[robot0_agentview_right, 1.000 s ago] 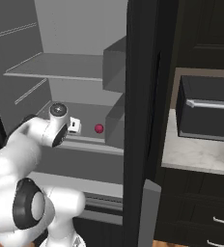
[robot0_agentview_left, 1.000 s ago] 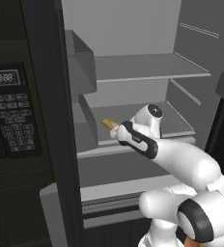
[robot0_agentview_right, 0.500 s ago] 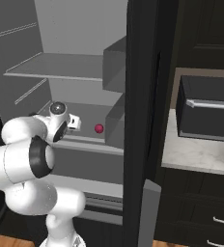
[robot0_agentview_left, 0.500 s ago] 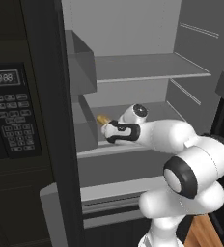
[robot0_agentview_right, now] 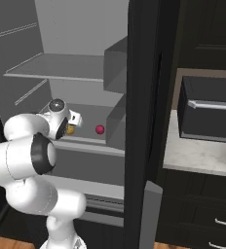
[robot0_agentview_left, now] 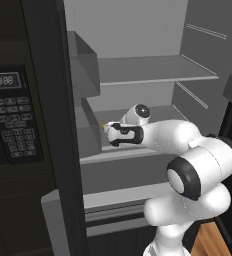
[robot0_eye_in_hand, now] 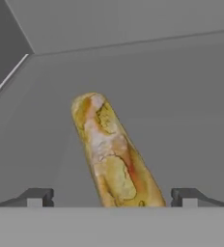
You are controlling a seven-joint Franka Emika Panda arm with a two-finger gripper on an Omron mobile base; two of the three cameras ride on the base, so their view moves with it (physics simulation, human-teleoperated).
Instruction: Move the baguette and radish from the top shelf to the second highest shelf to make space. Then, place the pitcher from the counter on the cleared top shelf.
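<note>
The baguette [robot0_eye_in_hand: 114,154] lies on the darker second highest shelf [robot0_agentview_left: 138,152], pointing away from the hand, between the two fingertips. My gripper [robot0_eye_in_hand: 111,195] is open, both fingertips standing clear of the loaf's sides. In the left base view the gripper [robot0_agentview_left: 108,131] reaches over the left part of that shelf, and just a yellow tip of the baguette [robot0_agentview_left: 105,126] shows. The radish [robot0_agentview_right: 100,129] sits on the same shelf to the right of the gripper [robot0_agentview_right: 75,124] and baguette [robot0_agentview_right: 70,130]. Above them, the pale top shelf [robot0_agentview_left: 153,70] is bare. The pitcher is out of view.
A grey door bin [robot0_agentview_left: 85,70] juts out at the fridge's left side. The dark fridge door edge [robot0_agentview_right: 139,121] stands between the shelves and the counter [robot0_agentview_right: 197,153], which carries a black microwave [robot0_agentview_right: 210,114]. An oven panel [robot0_agentview_left: 8,115] is at the left.
The hand has swung left and deeper over the second highest shelf, and the elbow has come forward. The radish has not moved.
</note>
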